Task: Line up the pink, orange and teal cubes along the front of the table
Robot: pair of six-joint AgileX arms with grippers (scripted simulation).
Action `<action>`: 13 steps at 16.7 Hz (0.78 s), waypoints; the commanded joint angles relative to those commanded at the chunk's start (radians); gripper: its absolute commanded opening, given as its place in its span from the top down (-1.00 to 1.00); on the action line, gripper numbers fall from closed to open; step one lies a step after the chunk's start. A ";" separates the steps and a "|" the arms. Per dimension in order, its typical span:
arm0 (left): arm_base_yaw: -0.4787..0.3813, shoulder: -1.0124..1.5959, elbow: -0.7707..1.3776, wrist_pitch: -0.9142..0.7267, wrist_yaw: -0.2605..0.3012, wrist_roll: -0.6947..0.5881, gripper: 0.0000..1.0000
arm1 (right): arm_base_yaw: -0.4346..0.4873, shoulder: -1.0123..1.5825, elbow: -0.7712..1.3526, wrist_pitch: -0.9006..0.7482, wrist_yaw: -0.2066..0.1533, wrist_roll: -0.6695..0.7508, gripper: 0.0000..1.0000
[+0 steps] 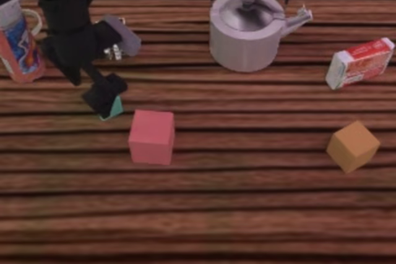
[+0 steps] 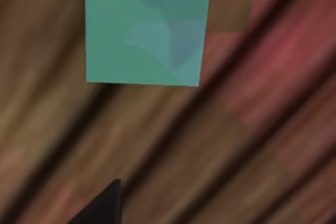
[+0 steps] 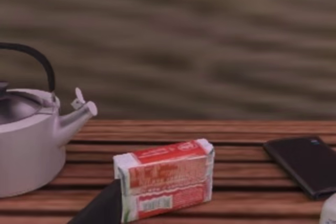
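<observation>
Since I cannot tell how wide my left jaws (image 1: 106, 98) stand over the small matte teal cube (image 1: 112, 109), a skewed closing could knock it aside.

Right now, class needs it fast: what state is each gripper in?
Left gripper: over the teal cube; whether its fingers are open or shut cannot be told.
Right gripper: outside the top view; state cannot be told.
</observation>
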 joint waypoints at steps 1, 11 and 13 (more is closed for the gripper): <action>0.003 0.047 0.060 -0.003 -0.008 0.018 -1.00 | 0.000 0.000 0.000 0.000 0.000 0.000 -1.00; 0.010 0.142 0.206 0.018 -0.035 0.071 -1.00 | 0.000 0.000 0.000 0.000 0.000 0.000 -1.00; 0.012 0.147 0.192 0.035 -0.036 0.069 -1.00 | 0.000 0.000 0.000 0.000 0.000 0.000 -1.00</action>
